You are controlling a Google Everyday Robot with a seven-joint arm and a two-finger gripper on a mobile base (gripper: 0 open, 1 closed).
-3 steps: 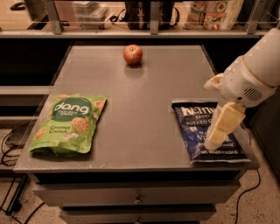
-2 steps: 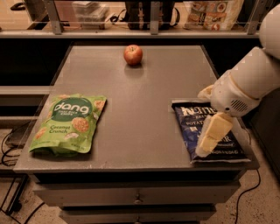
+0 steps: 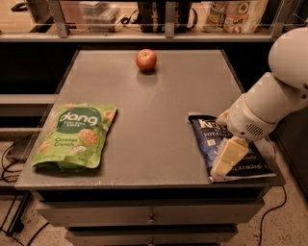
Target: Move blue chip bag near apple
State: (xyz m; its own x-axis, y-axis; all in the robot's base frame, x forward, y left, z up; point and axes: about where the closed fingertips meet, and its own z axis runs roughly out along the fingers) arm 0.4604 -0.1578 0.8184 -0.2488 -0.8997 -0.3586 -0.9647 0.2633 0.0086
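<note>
The blue chip bag [image 3: 219, 139] lies flat at the front right of the grey table [image 3: 163, 96], its lower end at the table's front edge. The apple [image 3: 146, 60] sits upright at the back centre of the table, far from the bag. My gripper [image 3: 242, 161] is low over the bag's middle and looks open. One cream finger [image 3: 229, 157] lies across the bag's face and the other is near the bag's top edge. The white arm [image 3: 269, 103] covers the bag's upper right corner.
A light green "dang" bag [image 3: 77, 135] lies flat at the front left of the table. A shelf rail with boxes and bags [image 3: 231, 14] runs behind the table. Drawers [image 3: 151, 218] sit below the table's front edge. Cables lie on the floor at both sides.
The arm has come down and a little toward the front left, bringing the gripper lower over the blue chip bag. The bag, the apple and the green bag have not moved.
</note>
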